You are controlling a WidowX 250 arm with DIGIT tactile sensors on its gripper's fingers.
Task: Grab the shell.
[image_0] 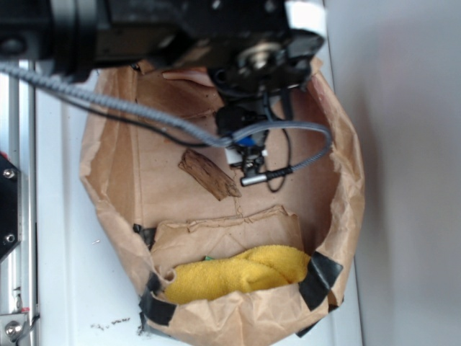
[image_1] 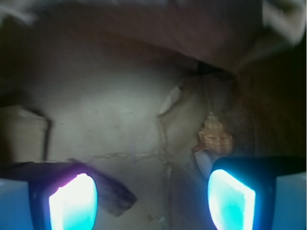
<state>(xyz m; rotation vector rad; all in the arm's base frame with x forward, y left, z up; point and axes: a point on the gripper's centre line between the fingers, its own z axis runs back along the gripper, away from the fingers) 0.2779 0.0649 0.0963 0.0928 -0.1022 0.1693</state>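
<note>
Hovering: jaws spread open inside the paper bag
Shell: at 4 o'clock, untouched
Wood piece: at 7 o'clock

A robotics test bench rather than a home or kitchen: a plain white tabletop with a bolted aluminium rail along its left edge carries a black robot arm trailing a braided grey cable. The work area is improvised, a crumpled brown paper bag cut open and patched with black tape, holding test props including a yellow cloth at the near end and a piece of wood at its centre.
</note>
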